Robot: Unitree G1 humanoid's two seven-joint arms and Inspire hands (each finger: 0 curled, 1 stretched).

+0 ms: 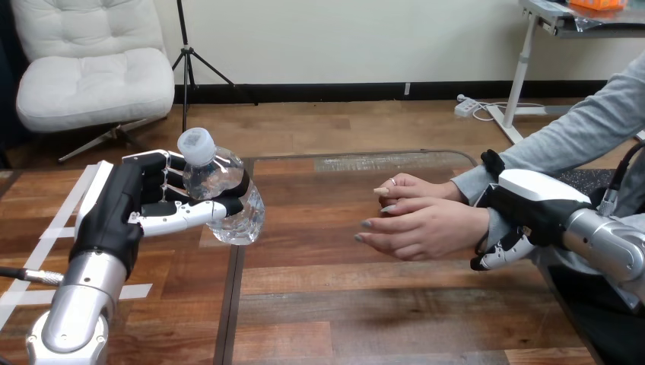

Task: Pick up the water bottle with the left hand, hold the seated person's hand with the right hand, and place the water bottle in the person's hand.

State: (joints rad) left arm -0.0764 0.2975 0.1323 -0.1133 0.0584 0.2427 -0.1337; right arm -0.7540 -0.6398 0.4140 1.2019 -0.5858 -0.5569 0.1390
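Observation:
My left hand [144,209] is shut on a clear water bottle [228,205] with a white cap and holds it tilted above the left part of the wooden table [342,304]. The person's hand [422,224] reaches in from the right, open, with its fingers pointing left towards the bottle; a wide gap lies between them. At the right, my right hand [532,201] sits at the person's wrist [475,213]. Its thumb lies on the near side of the wrist and its fingers [502,255] curl over the far side.
White tape strips [72,209] lie on the table's left side. The table's far edge [365,157] runs behind the two hands. Bare tabletop stretches across the near middle, below the bottle and the person's hand.

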